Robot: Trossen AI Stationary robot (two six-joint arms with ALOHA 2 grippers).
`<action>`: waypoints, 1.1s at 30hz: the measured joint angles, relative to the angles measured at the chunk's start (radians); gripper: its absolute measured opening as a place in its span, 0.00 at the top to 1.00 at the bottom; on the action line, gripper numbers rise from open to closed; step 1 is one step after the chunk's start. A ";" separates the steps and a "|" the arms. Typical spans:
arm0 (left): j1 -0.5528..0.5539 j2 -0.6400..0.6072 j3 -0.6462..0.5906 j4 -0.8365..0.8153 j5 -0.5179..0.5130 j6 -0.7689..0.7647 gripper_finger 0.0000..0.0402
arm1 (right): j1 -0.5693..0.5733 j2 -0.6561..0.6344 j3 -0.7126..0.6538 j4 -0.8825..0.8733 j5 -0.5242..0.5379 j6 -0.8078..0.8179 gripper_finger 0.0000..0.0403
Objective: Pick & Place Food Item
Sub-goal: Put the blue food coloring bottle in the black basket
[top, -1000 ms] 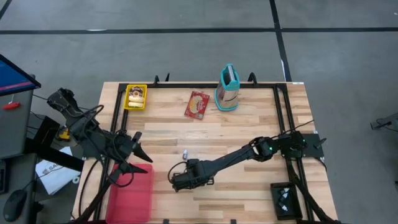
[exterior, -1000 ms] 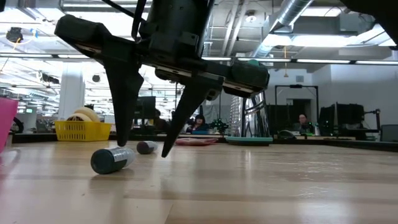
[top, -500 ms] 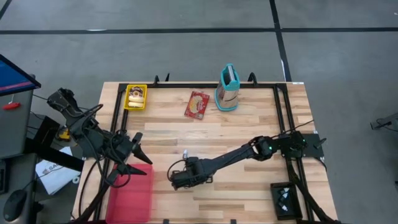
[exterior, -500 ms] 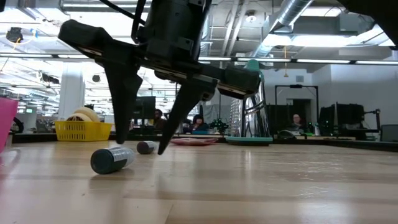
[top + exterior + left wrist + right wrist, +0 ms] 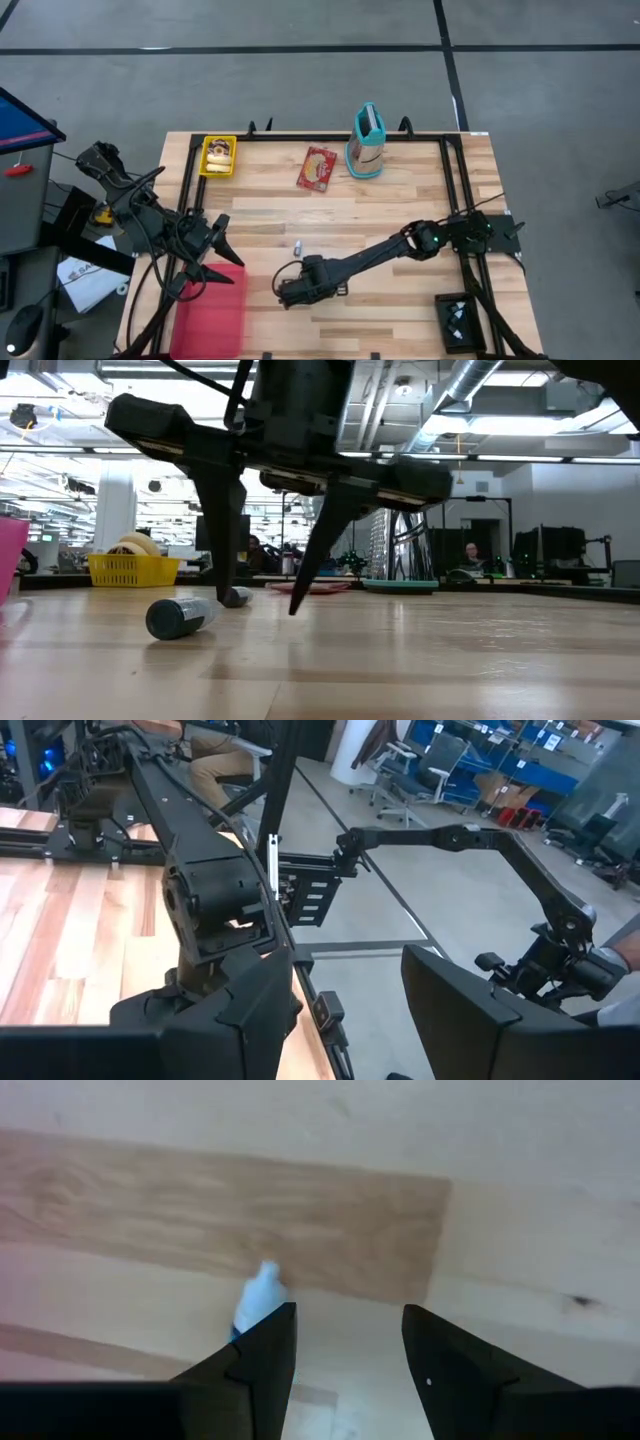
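My right gripper [image 5: 290, 292] points down near the table's middle front, open and holding nothing; in the low view its fingertips [image 5: 222, 598] hover just above the wood. A small grey-blue bottle [image 5: 180, 617] lies on its side to the left of the fingers; the right wrist view shows a white-and-blue bottle [image 5: 262, 1292] beside one finger. Another small bottle [image 5: 297, 246] lies just beyond the gripper. At the table's left my left gripper [image 5: 228, 258] stands open above the pink bin [image 5: 210, 315], nothing between its fingers.
Along the far edge sit a yellow basket with food [image 5: 218, 156], a red packet [image 5: 318, 168] lying flat, and a teal-and-grey upright bag [image 5: 366, 142]. A black tray [image 5: 459, 321] is at the front right corner. Bare wood lies between the gripper and the far items.
In the low view my right gripper's fingers have swung a little toward the table's right, past the far small bottle, with the gap between them unchanged. Neither bottle has moved.
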 joint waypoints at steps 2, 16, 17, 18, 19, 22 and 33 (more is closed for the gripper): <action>0.000 0.000 0.000 0.000 0.000 0.000 0.54 | 0.005 0.000 0.000 0.003 0.000 0.000 0.56; 0.000 0.019 -0.002 -0.358 0.000 -0.019 0.54 | 0.103 -0.065 0.066 -0.127 0.050 -0.086 0.56; 0.000 0.022 -0.010 -0.356 -0.003 -0.019 0.54 | 0.115 -0.084 0.062 -0.130 0.061 -0.086 0.56; -0.001 0.024 -0.027 -0.350 -0.006 -0.015 0.54 | 0.129 -0.100 0.062 -0.149 0.076 -0.086 0.56; -0.004 0.032 -0.049 -0.349 -0.010 -0.004 0.54 | 0.144 -0.115 0.062 -0.187 0.089 -0.086 0.56; -0.005 0.074 -0.137 -0.337 -0.028 0.031 0.54 | 0.199 -0.152 0.062 -0.257 0.113 -0.066 0.56; 0.030 0.405 -0.377 0.302 -0.027 0.135 0.45 | 0.380 -0.215 0.060 -0.416 0.167 0.236 0.56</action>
